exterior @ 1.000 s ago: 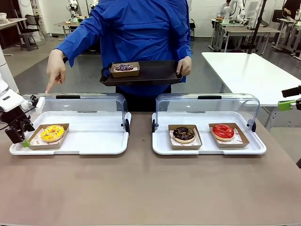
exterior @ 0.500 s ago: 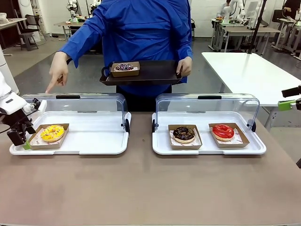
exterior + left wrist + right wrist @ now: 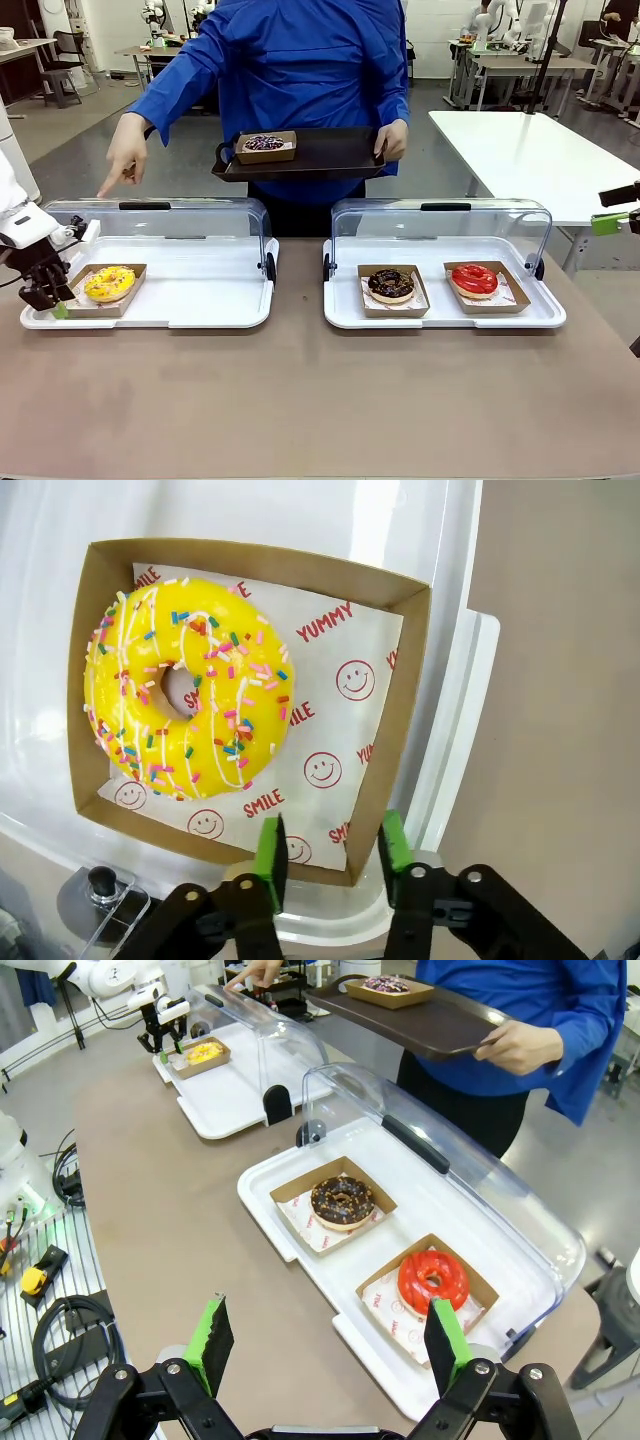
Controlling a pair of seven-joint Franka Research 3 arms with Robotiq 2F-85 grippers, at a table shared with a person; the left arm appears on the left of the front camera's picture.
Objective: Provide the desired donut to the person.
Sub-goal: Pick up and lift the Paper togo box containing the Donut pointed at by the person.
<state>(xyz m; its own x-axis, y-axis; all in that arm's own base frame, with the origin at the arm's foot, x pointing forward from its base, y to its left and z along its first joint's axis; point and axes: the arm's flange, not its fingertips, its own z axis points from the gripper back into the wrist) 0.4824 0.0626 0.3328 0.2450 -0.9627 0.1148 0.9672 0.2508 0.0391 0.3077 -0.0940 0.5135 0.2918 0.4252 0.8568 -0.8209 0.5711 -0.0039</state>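
Observation:
The yellow sprinkled donut (image 3: 109, 283) (image 3: 185, 705) lies in a brown paper box (image 3: 400, 670) at the left end of the left white tray (image 3: 190, 300). My left gripper (image 3: 48, 296) (image 3: 332, 848) is low at that box's outer end. Its jaws are narrowly open, and the green pads (image 3: 270, 850) straddle the box's near corner. The person in the blue jacket (image 3: 300, 60) points a hand (image 3: 122, 160) down over the left case. The other hand holds a dark tray (image 3: 330, 155) carrying a chocolate sprinkled donut (image 3: 264, 144). My right gripper (image 3: 618, 208) (image 3: 328, 1345) hangs wide open off the table's right side.
The right white tray (image 3: 440, 312) holds a chocolate donut (image 3: 391, 284) (image 3: 343, 1201) and a red glazed donut (image 3: 474, 279) (image 3: 433, 1278), each in a box. Clear lids (image 3: 160, 225) stand raised behind both trays. Brown table (image 3: 320, 400) stretches in front. A white table (image 3: 530, 150) stands at the right rear.
My left gripper has dropped a little and edged in toward the yellow donut's box. The person's pointing hand and tray have barely moved.

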